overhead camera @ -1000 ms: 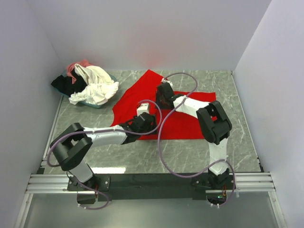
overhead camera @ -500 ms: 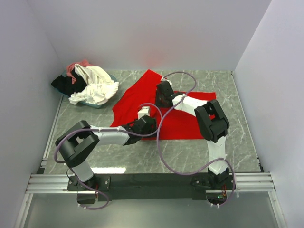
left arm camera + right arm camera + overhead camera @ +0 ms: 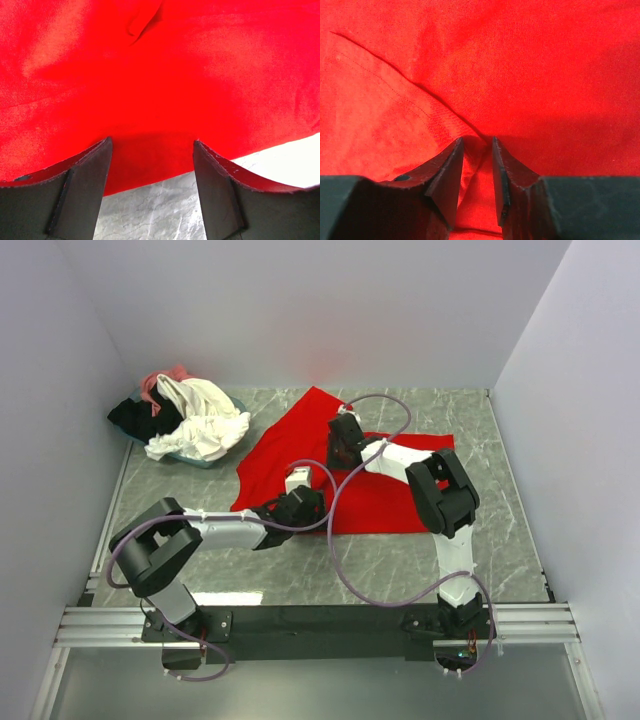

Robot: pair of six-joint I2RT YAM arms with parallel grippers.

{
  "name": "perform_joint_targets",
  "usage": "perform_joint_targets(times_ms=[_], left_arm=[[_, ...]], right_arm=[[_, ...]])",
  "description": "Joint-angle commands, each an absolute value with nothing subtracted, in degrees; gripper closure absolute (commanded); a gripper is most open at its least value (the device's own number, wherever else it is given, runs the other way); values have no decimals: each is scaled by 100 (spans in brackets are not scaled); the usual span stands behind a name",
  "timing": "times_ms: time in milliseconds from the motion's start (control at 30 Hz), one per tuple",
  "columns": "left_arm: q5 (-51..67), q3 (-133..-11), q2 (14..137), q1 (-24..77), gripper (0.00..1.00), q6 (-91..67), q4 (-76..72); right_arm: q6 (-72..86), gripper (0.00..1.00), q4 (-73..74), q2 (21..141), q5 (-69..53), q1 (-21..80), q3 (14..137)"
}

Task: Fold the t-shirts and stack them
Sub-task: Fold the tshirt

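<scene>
Two robot arms work over a red t-shirt (image 3: 385,508) spread flat across the middle of a marble-patterned table (image 3: 400,560).

The right pincer (image 3: 477,141) has its jaws drawn narrow, with a raised ridge of red cloth lying between the tips. The likely risk is that a thin pinch catches only the top layer, so the shirt slips free or bunches when lifted.

The left pincer (image 3: 152,144) is spread wide and holds nothing. If it closes too high or too far back, it may miss the hem and leave one side behind, dragging the fold crooked.

The shirt's near edge runs between the left pincer's fingers, just under them, towards the shirt's near left corner. The right pincer sits on the shirt's far middle. A heap of other t-shirts (image 3: 195,420) lies well apart at the far left.
</scene>
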State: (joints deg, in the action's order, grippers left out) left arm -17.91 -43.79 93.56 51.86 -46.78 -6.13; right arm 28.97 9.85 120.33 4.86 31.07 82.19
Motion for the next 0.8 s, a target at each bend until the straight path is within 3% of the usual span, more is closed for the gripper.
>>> perform_joint_targets(times_ms=[0,167,267,767], left_arm=[[-1881,-4298,9150,5212,28,-4720,-431],[-1916,-4201,9053,5212,28,-4729,-396],[-1960,-4087,8948,5212,28,-4764,-361],[-2039,-3806,8578,5221,28,-4869,-273]], right_arm=[[2953,66,949,12094,510,3094,8402],[2918,92,1037,12129,518,3111,8595],[2892,98,1125,12164,553,3094,8727],[2751,100,1468,12147,940,2971,9132]])
